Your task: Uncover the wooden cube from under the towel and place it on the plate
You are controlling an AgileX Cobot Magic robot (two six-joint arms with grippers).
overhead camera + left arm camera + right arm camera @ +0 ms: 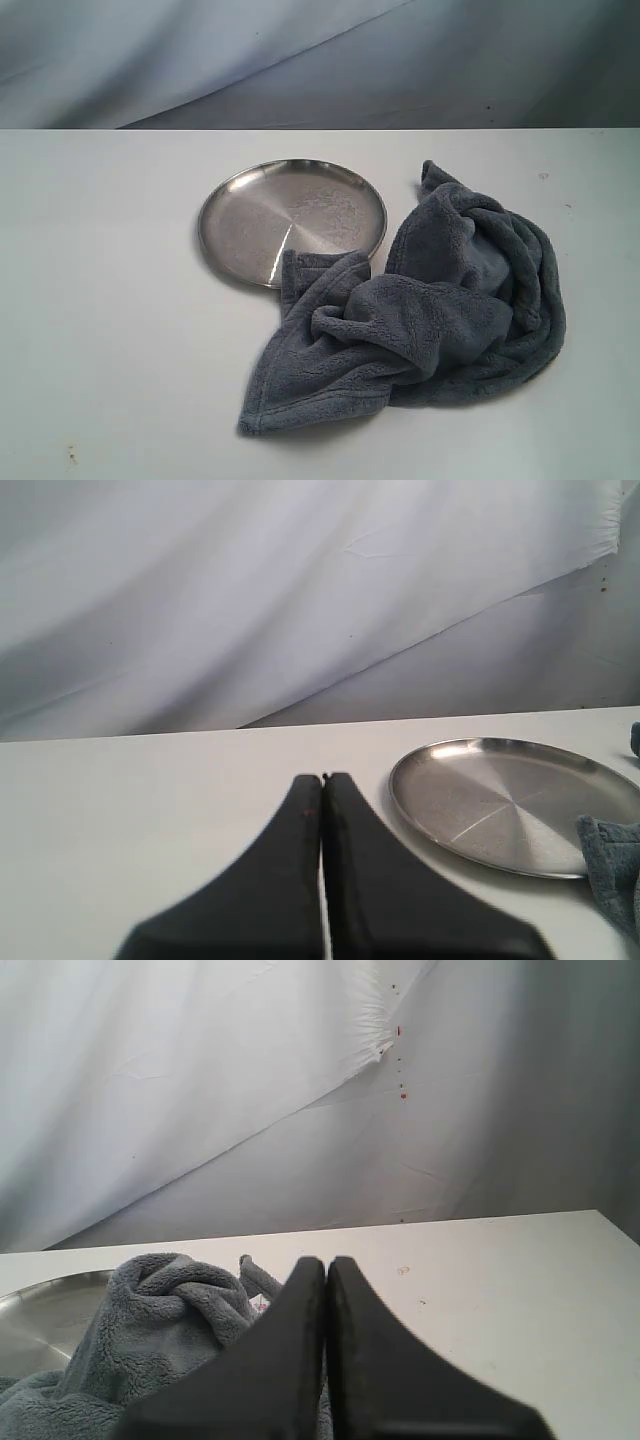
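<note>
The blue-grey fleece towel [430, 310] lies crumpled on the white table, one corner resting over the near rim of the steel plate [290, 215]. The wooden cube is hidden; I see no part of it. Neither gripper shows in the exterior view. In the left wrist view my left gripper [322, 777] is shut and empty, with the plate [510, 800] beside it and a towel corner [615, 865] at the frame's edge. In the right wrist view my right gripper [326, 1260] is shut and empty, with the towel [150, 1330] bunched just beyond it and a small white tag [260, 1303] showing.
The white table [100, 320] runs to a far edge against a draped grey-white backdrop [300, 60]. A sliver of the plate [40, 1310] shows behind the towel in the right wrist view. Small specks mark the table [403, 1270].
</note>
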